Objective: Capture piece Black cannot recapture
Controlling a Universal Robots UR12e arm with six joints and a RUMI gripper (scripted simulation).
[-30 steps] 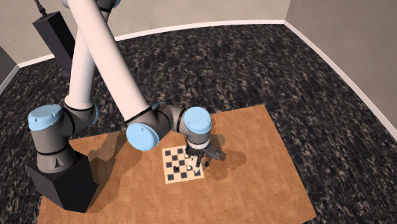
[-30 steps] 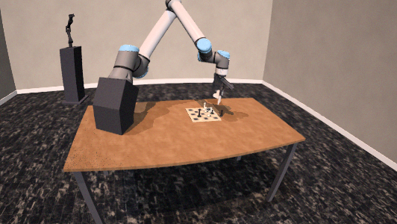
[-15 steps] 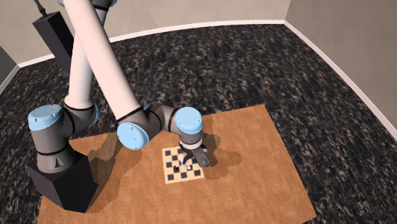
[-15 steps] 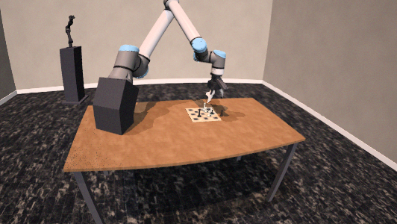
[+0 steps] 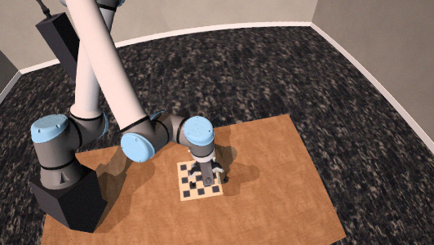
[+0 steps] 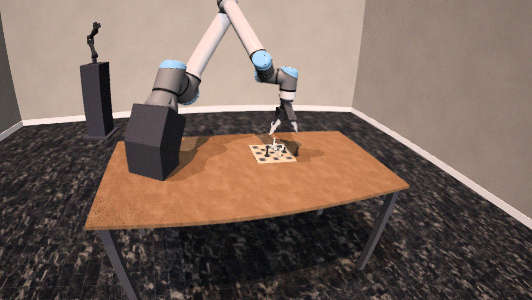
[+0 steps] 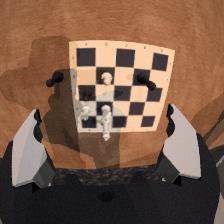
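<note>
The small chessboard (image 7: pixel 121 86) lies on the wooden table; it also shows in the top view (image 5: pixel 200 180) and the exterior view (image 6: pixel 272 153). In the wrist view a black piece (image 7: pixel 145 80) stands on the board at the right. Three white pieces stand on it: one near the middle (image 7: pixel 106 78), one at the near left (image 7: pixel 86 111), and a taller one (image 7: pixel 105 121) at the near edge. Another black piece (image 7: pixel 54 78) stands on the table just off the board's left side, also seen in the top view (image 5: pixel 227 178). My gripper (image 7: pixel 103 106) hangs open and empty above the board.
The arm's dark base block (image 6: pixel 151 140) stands on the table's left part. A dark pedestal (image 6: pixel 96 99) stands on the floor by the back wall. The arm casts shadows over the board and table.
</note>
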